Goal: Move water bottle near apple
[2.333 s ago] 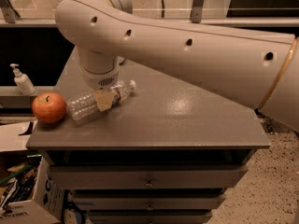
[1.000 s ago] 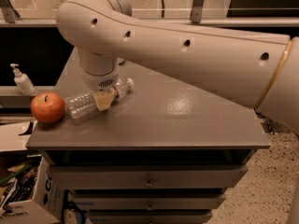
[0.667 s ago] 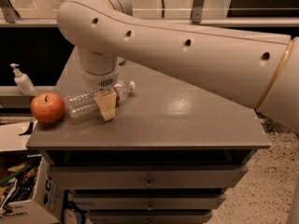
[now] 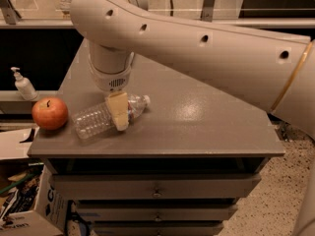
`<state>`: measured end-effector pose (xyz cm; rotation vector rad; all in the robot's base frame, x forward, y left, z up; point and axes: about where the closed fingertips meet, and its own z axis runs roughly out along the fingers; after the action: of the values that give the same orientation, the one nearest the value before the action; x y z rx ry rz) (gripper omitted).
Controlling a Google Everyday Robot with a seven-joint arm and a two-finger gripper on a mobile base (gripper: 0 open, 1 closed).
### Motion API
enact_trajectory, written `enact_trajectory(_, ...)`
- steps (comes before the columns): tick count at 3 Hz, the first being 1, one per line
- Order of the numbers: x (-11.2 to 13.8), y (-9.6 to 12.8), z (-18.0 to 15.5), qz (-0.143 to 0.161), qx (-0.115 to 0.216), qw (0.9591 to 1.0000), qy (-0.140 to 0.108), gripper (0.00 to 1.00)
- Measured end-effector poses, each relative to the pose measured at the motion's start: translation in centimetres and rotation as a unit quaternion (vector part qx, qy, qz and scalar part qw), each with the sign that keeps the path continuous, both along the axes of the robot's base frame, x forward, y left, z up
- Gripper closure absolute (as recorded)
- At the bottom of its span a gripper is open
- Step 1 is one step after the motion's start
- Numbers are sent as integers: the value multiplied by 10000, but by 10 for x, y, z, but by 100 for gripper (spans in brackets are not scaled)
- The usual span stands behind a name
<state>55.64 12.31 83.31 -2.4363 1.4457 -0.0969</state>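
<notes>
The water bottle (image 4: 96,120) is clear ribbed plastic and lies on its side on the grey cabinet top (image 4: 197,117), with its white cap (image 4: 146,100) pointing right. The red-orange apple (image 4: 49,113) stands just left of the bottle's base, a small gap between them. My gripper (image 4: 118,113) hangs from the big white arm (image 4: 197,38) straight over the bottle's middle. It is open and straddles the bottle. The near tan finger (image 4: 119,113) stands in front of the label; the far finger is hidden behind the bottle.
A small white pump dispenser (image 4: 23,85) stands on a lower ledge at the left. Cardboard boxes (image 4: 22,205) sit on the floor at lower left. The cabinet has drawers (image 4: 157,188) below its front edge. The arm covers the back of the top.
The gripper has gone from closed to open. The bottle has turned and shifted a little beside the apple.
</notes>
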Motion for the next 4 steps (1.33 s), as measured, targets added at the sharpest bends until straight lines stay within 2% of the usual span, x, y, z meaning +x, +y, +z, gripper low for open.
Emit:
enact_trajectory(1, 11, -20, 7, -129, 350, 9986, 381, 0)
enact_trajectory(2, 15, -40, 12, -251, 701, 9949, 678, 0)
enact_trajectory(3, 17, -60, 20, -342, 1057, 9902, 850, 0)
enact_trajectory(4, 9, -85, 30, -388, 1617, 9812, 977, 0)
